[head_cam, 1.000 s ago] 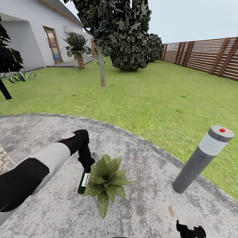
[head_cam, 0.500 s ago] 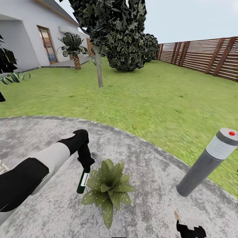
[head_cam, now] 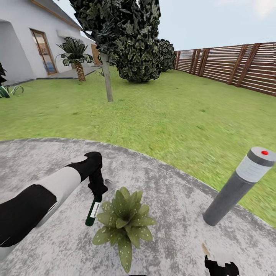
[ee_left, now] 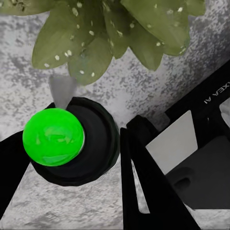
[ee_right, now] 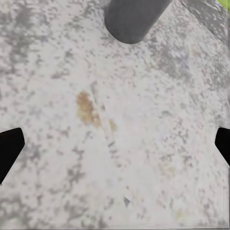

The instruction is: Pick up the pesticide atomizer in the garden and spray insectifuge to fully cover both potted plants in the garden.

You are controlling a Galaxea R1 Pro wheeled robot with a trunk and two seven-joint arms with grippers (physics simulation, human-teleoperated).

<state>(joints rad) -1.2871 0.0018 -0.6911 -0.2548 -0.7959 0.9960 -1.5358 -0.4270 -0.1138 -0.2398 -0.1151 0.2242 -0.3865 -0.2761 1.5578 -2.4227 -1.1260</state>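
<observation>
Left tool [head_cam: 96, 188] is down low over the grey paving [head_cam: 172, 214], pinching the atomizer [head_cam: 92, 213] by its top, with the dark-green bottle hanging below it, white label showing. The bottle sits just beside the plant [head_cam: 124, 222], on that plant's left in the head view, close to the outer leaves. The plant is a low rosette of broad pointed green leaves speckled with pale dots, standing on the paving.

From the left wrist, we're looking straight down the tool: the black round spray head [ee_left: 76, 143] sits between the black fingers [ee_left: 143, 182], and a bright green ball [ee_left: 53, 136] marks its top. A pale grey cone [ee_left: 61, 91] fans out from the head toward the leaves of the plant [ee_left: 96, 38] just beyond.

Over on the right, the bollard [head_cam: 237, 184], grey with a pale band and a red dot on its cap, leans up from the paving's edge, well apart from the plant. The right tool [head_cam: 220, 266] peeks in at the bottom edge of the head view, dark and low. From the right wrist its fingertips [ee_right: 9, 146] sit far out at either side, spread wide, nothing between them but mottled paving with a brown stain [ee_right: 88, 108]; the bollard's base [ee_right: 134, 19] is near.

Beyond, lawn [head_cam: 161, 111], a slatted fence [head_cam: 237, 65], dark trees [head_cam: 130, 38], a small palm [head_cam: 74, 53] and a white house [head_cam: 23, 42].
</observation>
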